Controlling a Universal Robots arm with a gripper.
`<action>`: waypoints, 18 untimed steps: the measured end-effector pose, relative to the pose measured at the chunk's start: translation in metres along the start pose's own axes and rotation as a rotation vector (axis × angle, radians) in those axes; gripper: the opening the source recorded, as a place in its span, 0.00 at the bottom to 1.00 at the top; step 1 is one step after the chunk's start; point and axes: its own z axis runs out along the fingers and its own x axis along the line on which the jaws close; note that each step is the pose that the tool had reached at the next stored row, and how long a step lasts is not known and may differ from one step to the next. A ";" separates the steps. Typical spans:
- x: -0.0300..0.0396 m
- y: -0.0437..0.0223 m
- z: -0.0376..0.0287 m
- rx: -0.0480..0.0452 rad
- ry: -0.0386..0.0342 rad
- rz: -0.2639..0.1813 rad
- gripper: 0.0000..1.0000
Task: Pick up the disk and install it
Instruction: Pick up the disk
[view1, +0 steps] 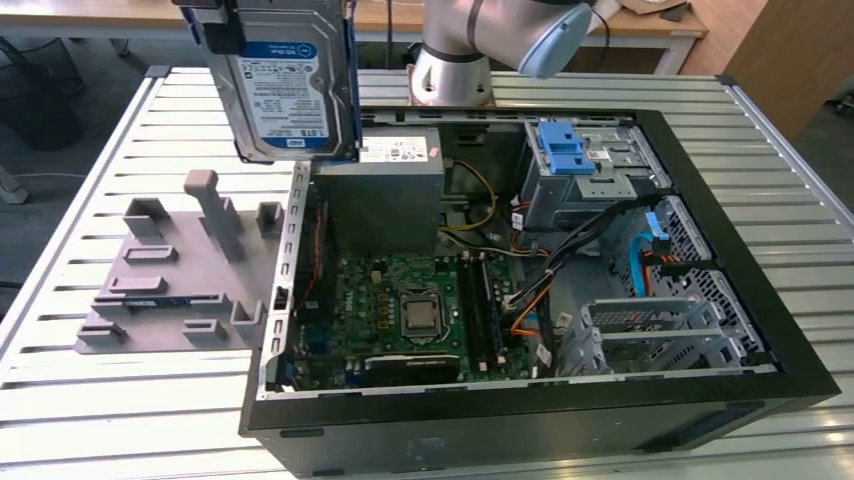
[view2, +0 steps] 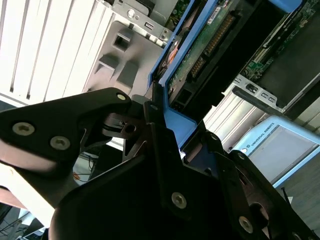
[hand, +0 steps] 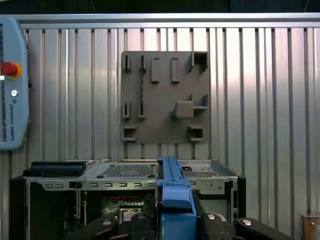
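At the upper left of the exterior view, the disk (view1: 287, 85) shows silvery metal under a glossy white-and-blue paper label. Lower left, the stand (view1: 174, 290) is matt grey plastic. The table (view1: 107, 420) is ribbed pale metal with a soft sheen. The computer case (view1: 534, 445) is matt black outside, bare dull metal within. In the second wrist view, the gripper (view2: 161, 114) is matt black with shiny screws (view2: 179, 200), and the rail (view2: 182, 127) is smooth blue plastic.

Top of the disk (view1: 284, 90) past the exterior view's edge
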 end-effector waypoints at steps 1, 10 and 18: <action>0.0000 -0.0020 0.0000 0.0001 -0.0001 0.000 0.36; -0.0001 -0.0187 0.0002 0.0001 -0.0001 0.000 0.36; -0.0001 -0.0316 0.0003 0.0001 -0.0001 0.000 0.36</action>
